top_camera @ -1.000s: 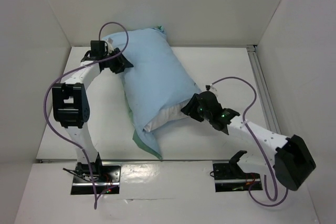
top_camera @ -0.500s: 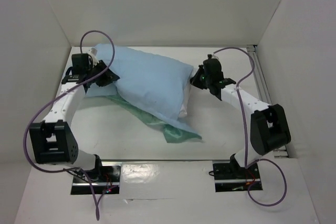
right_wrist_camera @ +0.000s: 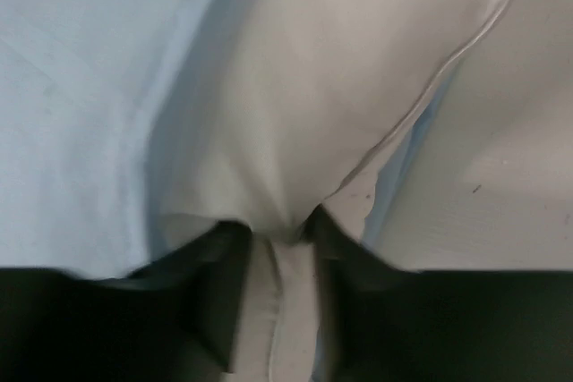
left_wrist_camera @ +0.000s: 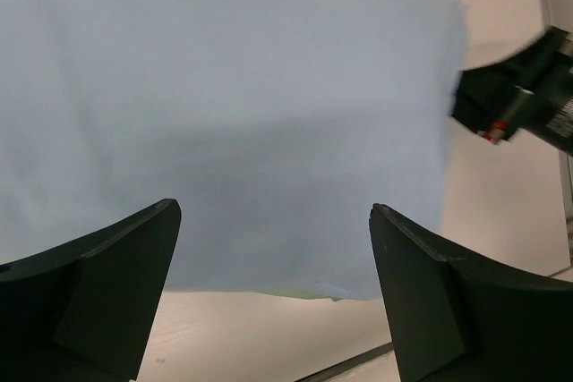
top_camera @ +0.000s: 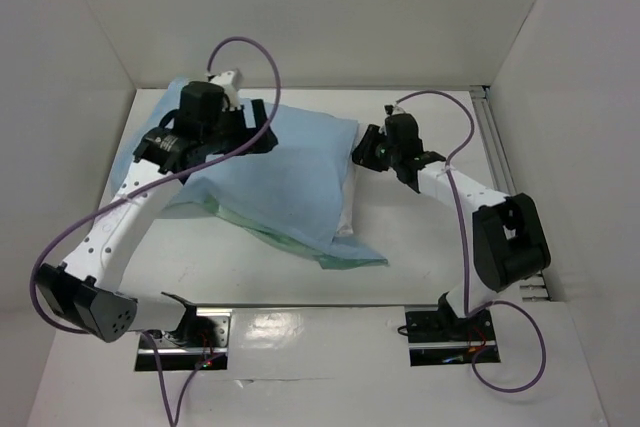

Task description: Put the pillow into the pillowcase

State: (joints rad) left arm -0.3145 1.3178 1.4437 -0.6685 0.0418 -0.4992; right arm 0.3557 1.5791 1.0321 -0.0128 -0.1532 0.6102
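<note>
A white table [top_camera: 420, 237] bears the light blue pillowcase [top_camera: 290, 172] at centre, its green face showing along the 6 o'clock edge. The white pillow [right_wrist_camera: 304, 105] protrudes at 3 o'clock, where the right gripper [right_wrist_camera: 279, 241] pinches its fabric. The left gripper [left_wrist_camera: 273, 257], jaws spread, hovers over the pillowcase's middle.

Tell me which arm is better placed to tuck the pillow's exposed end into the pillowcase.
Probably right: the right gripper pinches the white pillow at the pillowcase mouth; the left gripper hangs open above the covered part.
</note>
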